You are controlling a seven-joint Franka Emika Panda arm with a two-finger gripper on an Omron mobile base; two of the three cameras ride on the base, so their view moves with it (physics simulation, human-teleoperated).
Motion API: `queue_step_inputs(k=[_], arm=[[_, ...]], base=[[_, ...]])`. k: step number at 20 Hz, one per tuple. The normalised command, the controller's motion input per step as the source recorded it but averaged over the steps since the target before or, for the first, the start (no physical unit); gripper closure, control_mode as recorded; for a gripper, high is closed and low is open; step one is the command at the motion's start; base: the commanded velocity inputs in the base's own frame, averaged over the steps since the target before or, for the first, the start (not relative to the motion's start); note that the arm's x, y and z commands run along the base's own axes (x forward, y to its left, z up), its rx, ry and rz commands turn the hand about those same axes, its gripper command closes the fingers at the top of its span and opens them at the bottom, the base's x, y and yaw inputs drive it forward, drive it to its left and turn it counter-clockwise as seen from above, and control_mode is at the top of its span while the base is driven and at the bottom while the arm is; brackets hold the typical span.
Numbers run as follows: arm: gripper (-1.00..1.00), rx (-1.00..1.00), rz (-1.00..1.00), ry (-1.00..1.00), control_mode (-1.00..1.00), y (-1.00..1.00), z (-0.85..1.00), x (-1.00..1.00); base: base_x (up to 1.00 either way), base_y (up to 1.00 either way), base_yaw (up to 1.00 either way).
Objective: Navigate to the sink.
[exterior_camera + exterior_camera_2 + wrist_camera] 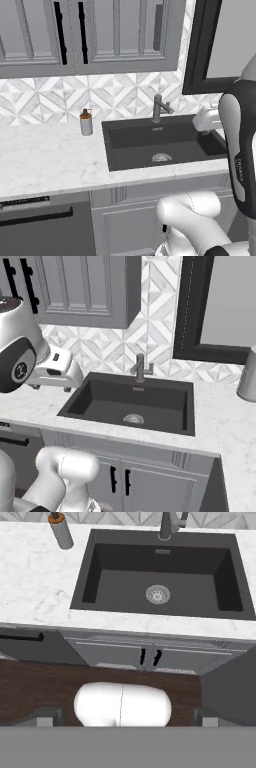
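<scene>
So the gripper [122,719] is hanging over the floor in front of the cabinets, looking down at the worktop edge. Its two tips sit wide apart at the bottom corners of the hand view with nothing between them, so it's open and empty.

Going left to right from there: up and to the left is the soap dispenser [61,531] with its brown cap, standing on the white marble worktop [35,577], well clear of the gripper. Straight ahead and a bit right is the sink [160,577], a dark charcoal basin set into the worktop, with the round silver drain [158,594] about mid-basin. The grey faucet [170,524] stands at its back rim. Below the sink are grey cabinet doors [150,657] with two black handles.
</scene>
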Motion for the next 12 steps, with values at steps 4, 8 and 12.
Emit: queue_step_inputs(k=[4,8,12], arm=[[-1.00,0.00,0.00,0.00,1.00,0.00,0.00,0.00],[-1.00,0.00,0.00,0.00,1.00,0.00,0.00,0.00],[-1.00,0.00,0.00,0.00,1.00,0.00,0.00,0.00]], base=[[0.89,-0.17,-0.20],[0.51,-0.23,-0.01],[0.16,-0.17,0.00]])
